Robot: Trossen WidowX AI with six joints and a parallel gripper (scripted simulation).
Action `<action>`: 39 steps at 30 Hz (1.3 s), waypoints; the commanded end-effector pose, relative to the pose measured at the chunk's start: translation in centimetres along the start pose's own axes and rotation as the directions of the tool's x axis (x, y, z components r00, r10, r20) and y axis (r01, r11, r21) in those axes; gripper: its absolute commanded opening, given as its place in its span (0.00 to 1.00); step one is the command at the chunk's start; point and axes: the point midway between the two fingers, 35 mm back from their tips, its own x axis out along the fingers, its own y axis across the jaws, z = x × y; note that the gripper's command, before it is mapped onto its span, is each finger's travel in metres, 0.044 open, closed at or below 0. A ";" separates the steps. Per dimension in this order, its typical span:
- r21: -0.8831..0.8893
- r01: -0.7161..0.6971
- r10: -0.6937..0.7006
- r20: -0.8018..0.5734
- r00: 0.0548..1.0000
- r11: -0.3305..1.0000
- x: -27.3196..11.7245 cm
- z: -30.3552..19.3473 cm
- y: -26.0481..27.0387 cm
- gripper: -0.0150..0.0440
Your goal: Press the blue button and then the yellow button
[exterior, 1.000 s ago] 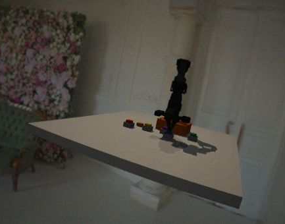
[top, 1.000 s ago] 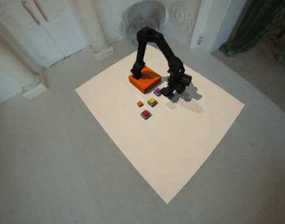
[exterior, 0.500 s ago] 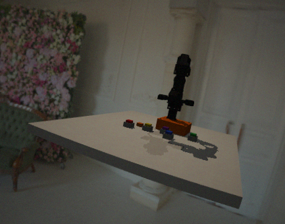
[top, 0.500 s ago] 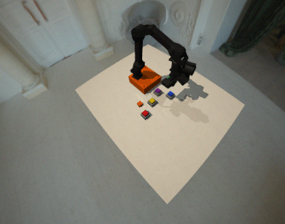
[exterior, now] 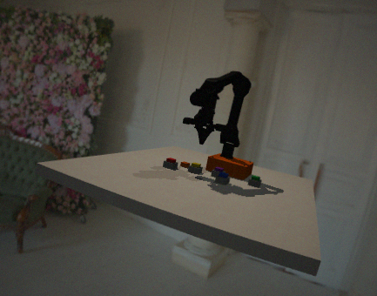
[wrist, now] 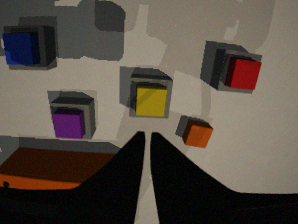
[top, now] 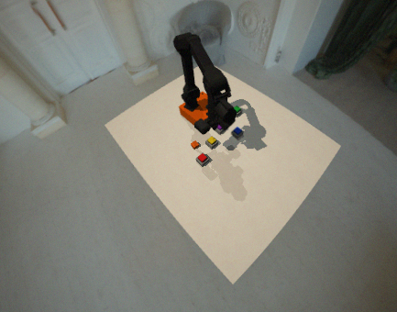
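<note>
The claw (wrist: 147, 137) is pressed together, empty, above the yellow button (wrist: 150, 100). Its rigid, spring-loaded cap needs no grip. Press its centre, avoiding the orange block (wrist: 197, 133) beside it.

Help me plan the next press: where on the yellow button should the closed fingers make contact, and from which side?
Meet the yellow button on its flat yellow cap, near the centre, coming straight down from above. The cap faces up inside a grey housing, and the shut gripper already hangs above it. A vertical approach probably keeps it clear of the orange block close beside it.
</note>
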 end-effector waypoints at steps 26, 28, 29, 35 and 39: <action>-0.018 -0.002 0.002 -0.004 1.000 1.000 8.6 -0.9 -0.8 0.29; -0.018 -0.002 0.002 -0.004 1.000 1.000 9.0 -0.9 -0.8 0.29; -0.018 -0.002 0.002 -0.004 1.000 1.000 9.1 -0.9 -0.8 0.29; -0.018 -0.002 0.002 -0.004 1.000 1.000 9.7 -0.9 -0.8 0.29; -0.018 -0.002 0.002 -0.004 1.000 1.000 9.7 -0.9 -0.8 0.29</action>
